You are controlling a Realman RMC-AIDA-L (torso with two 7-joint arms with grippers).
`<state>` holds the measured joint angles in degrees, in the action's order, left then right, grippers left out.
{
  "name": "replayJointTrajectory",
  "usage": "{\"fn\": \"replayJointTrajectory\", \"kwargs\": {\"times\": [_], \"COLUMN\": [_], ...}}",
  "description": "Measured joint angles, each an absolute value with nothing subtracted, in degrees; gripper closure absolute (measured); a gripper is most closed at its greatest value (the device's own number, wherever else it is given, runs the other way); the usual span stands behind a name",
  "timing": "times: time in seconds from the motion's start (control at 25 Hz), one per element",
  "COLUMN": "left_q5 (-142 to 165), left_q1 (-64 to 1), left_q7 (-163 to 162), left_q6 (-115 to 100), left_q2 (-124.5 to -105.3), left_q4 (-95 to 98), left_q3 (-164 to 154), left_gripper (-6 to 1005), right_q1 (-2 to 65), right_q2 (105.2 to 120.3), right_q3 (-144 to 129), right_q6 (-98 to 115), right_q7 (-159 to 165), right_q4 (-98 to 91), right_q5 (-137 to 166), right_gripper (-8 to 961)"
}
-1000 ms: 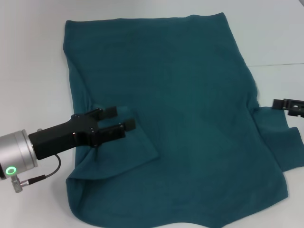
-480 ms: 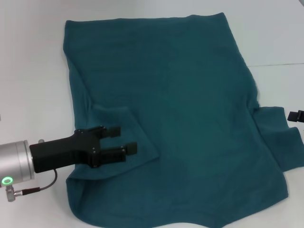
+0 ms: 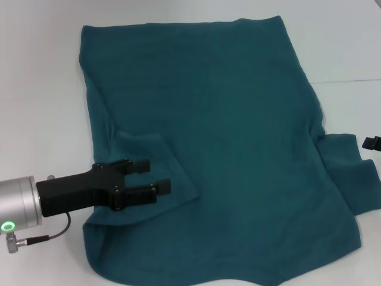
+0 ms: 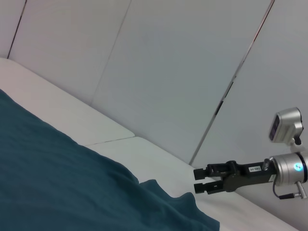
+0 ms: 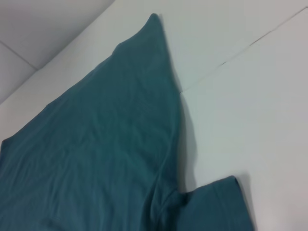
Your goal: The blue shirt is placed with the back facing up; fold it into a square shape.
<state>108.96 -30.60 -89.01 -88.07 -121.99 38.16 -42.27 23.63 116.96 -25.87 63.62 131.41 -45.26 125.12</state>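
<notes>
Fingers of my left gripper [image 3: 159,174] spread apart, nothing pinched between them, hovering over the folded-in left sleeve [image 3: 156,173] of the blue shirt [image 3: 220,131]. The black gripper body and silver wrist run back toward the near left edge of the head view. The sleeve flap lies turned over onto the shirt's body. The shirt is spread plain side up on the white table [image 3: 36,107], hem at the far side, filling most of the head view. The right sleeve [image 3: 351,173] still lies out flat to the side. My right gripper [image 4: 196,180] sits at the right edge just beside that sleeve, off the cloth; left wrist view shows its two fingers parted and empty.
</notes>
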Motion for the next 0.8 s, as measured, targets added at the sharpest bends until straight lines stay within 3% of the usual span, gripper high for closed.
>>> {"fn": "replayJointTrajectory", "kwargs": {"times": [0.8], "left_q5": [109.0], "left_q1": [-30.9], "left_q7": [-89.7], "left_q6": [-87.5], "left_q2": [-121.81], "left_q4": [38.6], "left_q3": [-42.2], "left_gripper": [120], "right_q1": [24.9], "right_q2": [116.61], "right_q3": [-24.3], "right_q6": [61.4], "right_q7": [127.8], "right_q4": [-37.4], "right_q5": [122.3], "right_gripper": [73]}}
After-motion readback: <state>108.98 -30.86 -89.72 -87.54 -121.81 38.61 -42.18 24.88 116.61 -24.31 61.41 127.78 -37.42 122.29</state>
